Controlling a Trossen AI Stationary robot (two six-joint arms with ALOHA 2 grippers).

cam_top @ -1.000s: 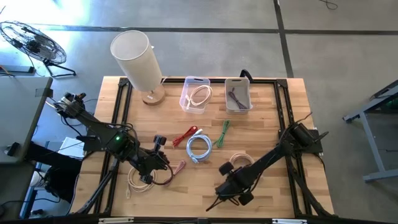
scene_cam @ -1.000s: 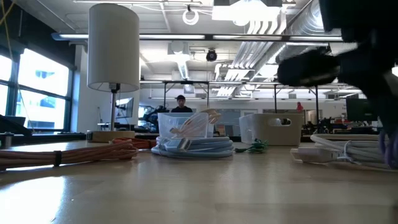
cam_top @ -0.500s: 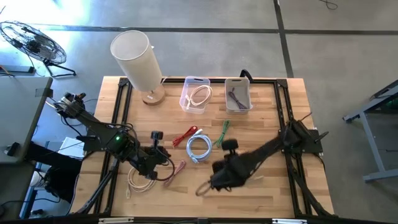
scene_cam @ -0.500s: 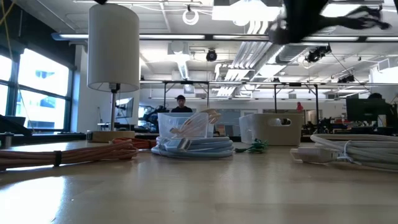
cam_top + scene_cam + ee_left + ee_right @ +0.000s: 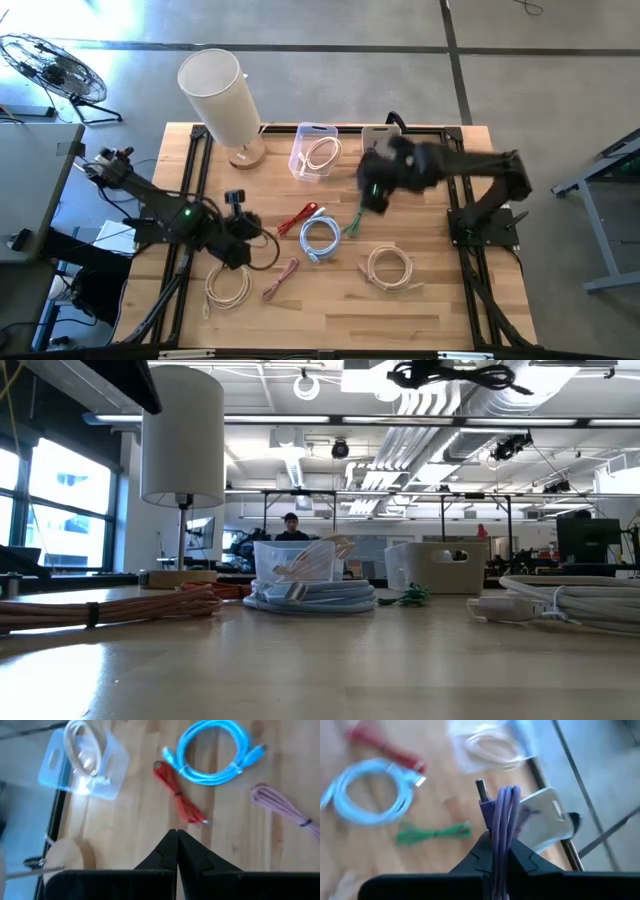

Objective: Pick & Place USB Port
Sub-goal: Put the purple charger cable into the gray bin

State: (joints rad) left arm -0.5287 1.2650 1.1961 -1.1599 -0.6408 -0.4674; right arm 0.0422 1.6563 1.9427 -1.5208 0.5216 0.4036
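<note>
Right gripper (image 5: 497, 851), jaws clamped on the purple cable (image 5: 501, 815), hangs just beside the grey bin (image 5: 383, 150). Advise centring over it before release. Left gripper (image 5: 176, 845), jaws closed empty, above the table (image 5: 440, 300).

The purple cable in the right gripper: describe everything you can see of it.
The purple cable is a thin cord folded into several parallel strands, pinched between the fingers of the right gripper. The loops stand up past the fingertips, and a small dark metal-tipped plug pokes out at one side. It hangs in the air, clear of the wood table, close to the grey bin. In the high view the arm hides it.
</note>
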